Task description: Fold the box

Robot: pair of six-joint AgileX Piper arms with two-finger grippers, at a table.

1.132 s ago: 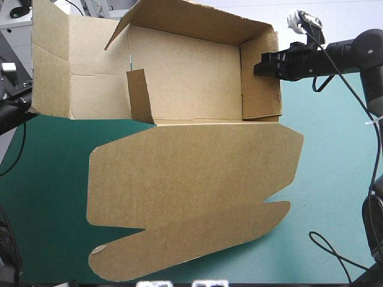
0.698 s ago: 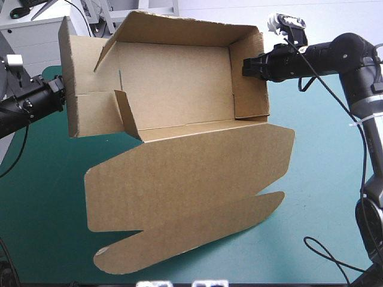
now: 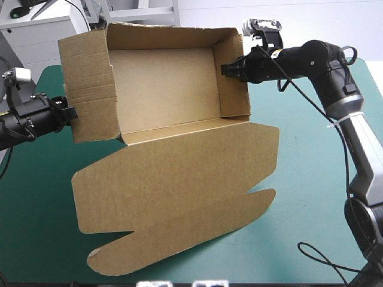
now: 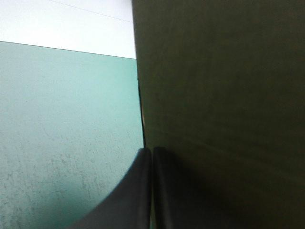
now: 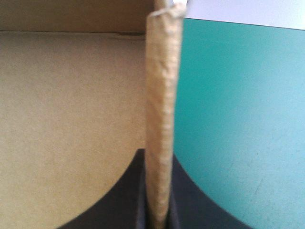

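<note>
The brown box (image 3: 161,89) stands as an open tray tipped up toward the camera, its side walls raised. Its lid (image 3: 173,191) with rounded flaps lies flat on the teal-green cover nearer the front. My left gripper (image 3: 70,113) is shut on nothing and pushes the box's left wall (image 4: 224,105) from outside. My right gripper (image 3: 226,70) is shut on the right wall, whose thick edge (image 5: 159,119) runs up between the black fingers (image 5: 138,200). The tray's inside (image 5: 71,119) shows beside that edge.
Teal-green cover (image 3: 311,179) lies bare to the right of the lid and to its left (image 3: 36,197). A cable loop (image 3: 323,254) rests near the front right corner.
Both grippers have moved inward, toward each other. The left wall has swung up against the tray, and the loose inner flap seen earlier is no longer sticking out.
</note>
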